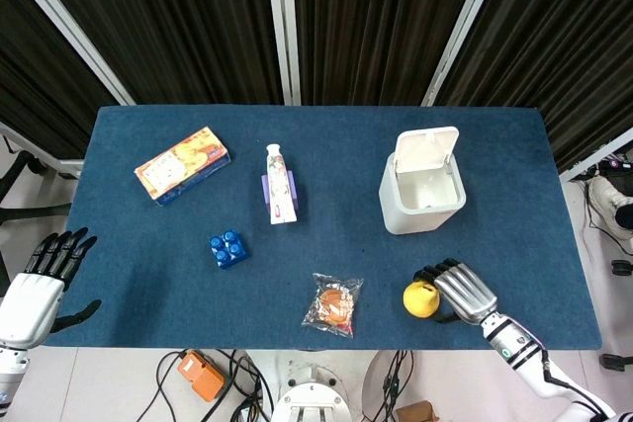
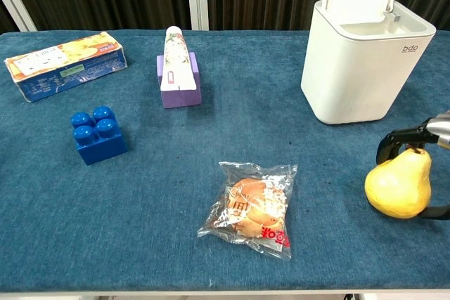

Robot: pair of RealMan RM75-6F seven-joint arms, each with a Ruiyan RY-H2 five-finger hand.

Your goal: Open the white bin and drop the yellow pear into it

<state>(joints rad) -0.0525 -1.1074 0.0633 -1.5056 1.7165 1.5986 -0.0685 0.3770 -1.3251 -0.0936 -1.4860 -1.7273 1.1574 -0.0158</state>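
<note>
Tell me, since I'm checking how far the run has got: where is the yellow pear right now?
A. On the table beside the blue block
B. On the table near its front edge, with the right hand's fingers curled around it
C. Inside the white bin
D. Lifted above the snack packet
B: the yellow pear sits on the blue table in front of the open white bin, with the right hand curled around it.

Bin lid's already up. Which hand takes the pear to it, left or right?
Right. The right hand is already curled around the yellow pear, just in front of the open white bin. The left hand hangs off the table's far left edge, holding nothing.
</note>
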